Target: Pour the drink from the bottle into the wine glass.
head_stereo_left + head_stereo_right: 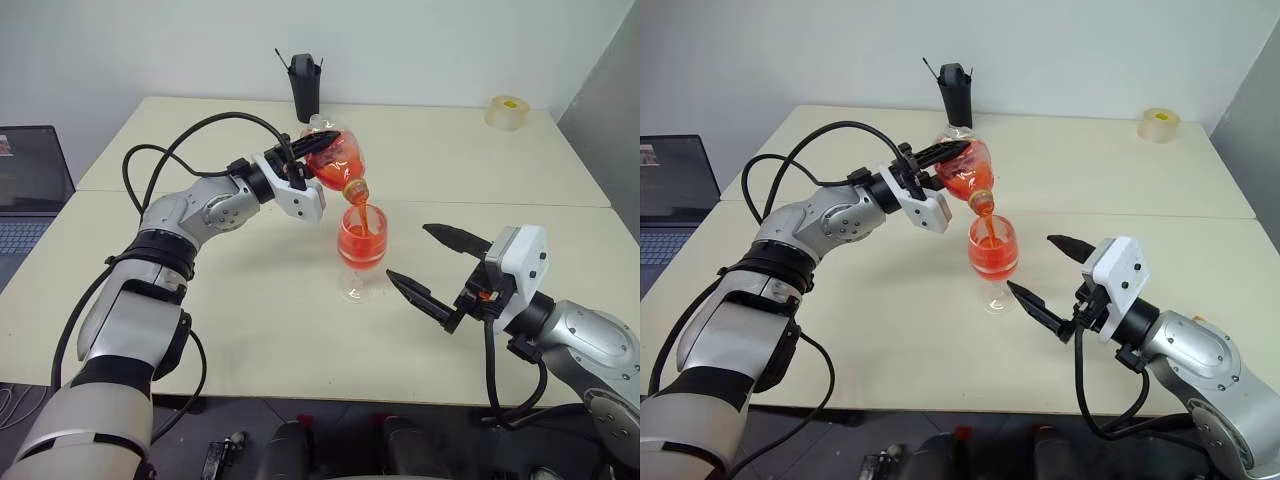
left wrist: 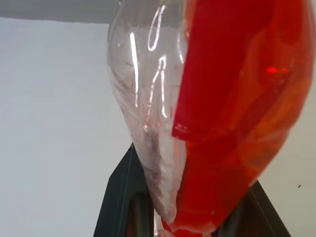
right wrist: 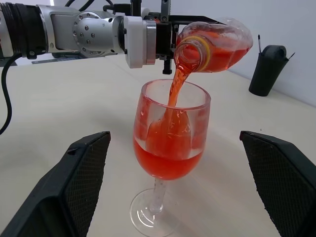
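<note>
Your left gripper (image 1: 297, 160) is clamped on the bottle (image 1: 335, 158), tipped so the drink (image 3: 170, 148) streams into the wine glass (image 1: 362, 255) mid-desk. Right gripper (image 1: 430, 268) gapes empty beside the glass, likely guarding it.

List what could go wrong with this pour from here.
1. The wine glass is unheld, since the open right gripper sits beside it; a bump from the bottle in the left gripper could tip it.
2. The drink half-fills the bowl, and more remains in the bottle, so overflow is possible.
</note>
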